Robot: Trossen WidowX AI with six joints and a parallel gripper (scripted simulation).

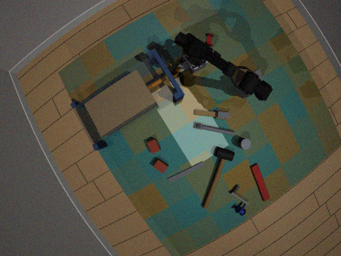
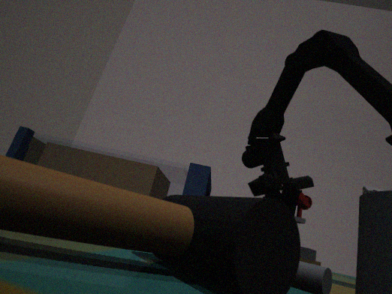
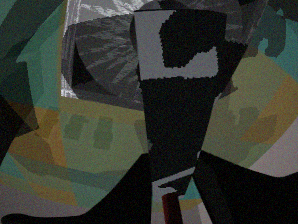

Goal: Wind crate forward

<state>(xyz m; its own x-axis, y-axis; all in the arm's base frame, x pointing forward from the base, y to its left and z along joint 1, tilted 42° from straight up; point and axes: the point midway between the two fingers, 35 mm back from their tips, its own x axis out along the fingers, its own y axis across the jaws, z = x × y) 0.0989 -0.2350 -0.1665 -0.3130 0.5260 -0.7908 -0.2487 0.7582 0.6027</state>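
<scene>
The brown crate [image 1: 119, 101] [image 2: 101, 165] lies flat in the low clear-panelled cubby, with a gap between its front and the blue bar [image 1: 166, 72] across the mouth. An orange strap [image 1: 155, 83] runs from its front towards the silvery winch [image 1: 200, 66] [image 3: 102, 62], which is partly under the arm. My gripper [image 3: 168, 157] is shut on the winch handle, whose red knob [image 1: 209, 39] [image 2: 304, 201] [image 3: 172, 209] stands out beside the fingers. The handle is over the winch. Its key and the round hole are hidden, so I cannot tell how they sit.
A chisel-like tool [image 1: 206, 113], a grey wrench [image 1: 213, 128], a silvery cylinder [image 1: 245, 144], a black-headed mallet [image 1: 214, 181], a red bar [image 1: 260, 183], a blue-ended crank [image 1: 239, 197], a grey strip [image 1: 185, 172] and two red blocks [image 1: 153, 145] [image 1: 161, 166] lie on the bench.
</scene>
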